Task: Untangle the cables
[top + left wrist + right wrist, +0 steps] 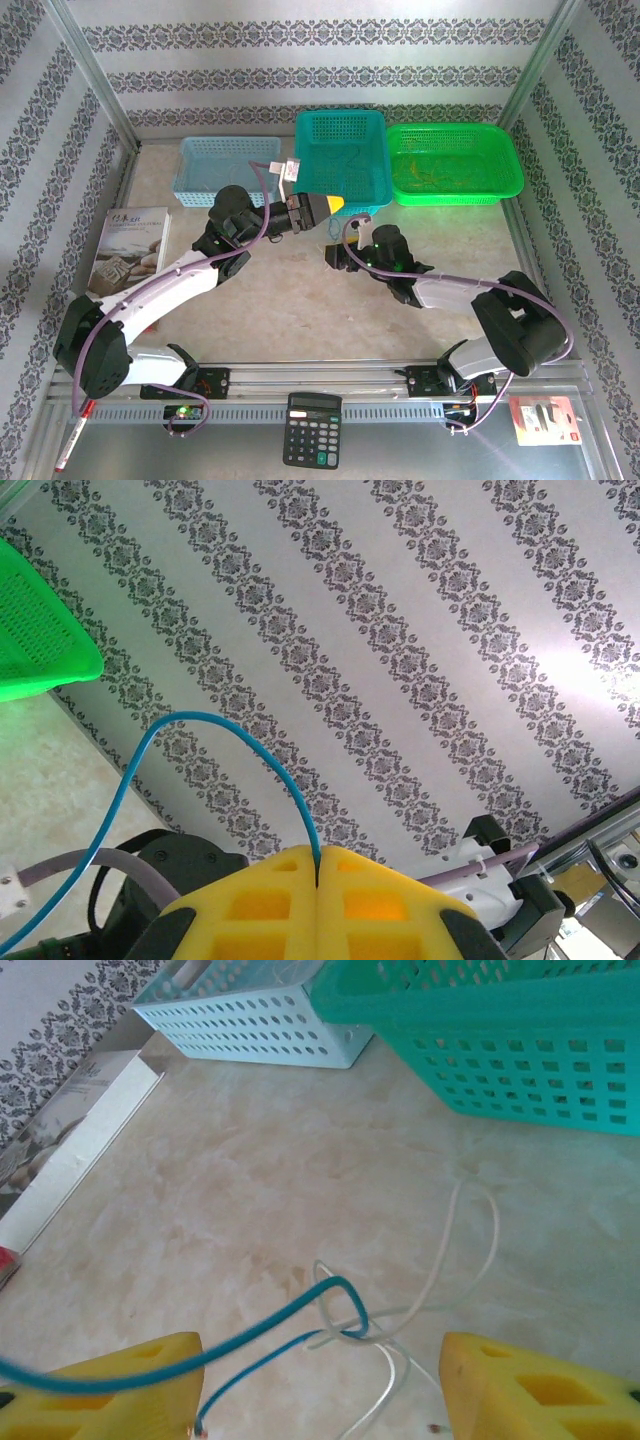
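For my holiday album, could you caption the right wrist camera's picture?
Open yellow right gripper above a thin blue wire tangled with a thin white wire on a beige marbled table.

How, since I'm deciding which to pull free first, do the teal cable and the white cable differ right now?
The teal cable is blue-green; the white cable is pale. The teal cable is pinched in the shut left gripper and arcs up into the air; the white cable lies slack on the table, gripped by nothing. Both are thin, and they loop through each other in front of the open right gripper.
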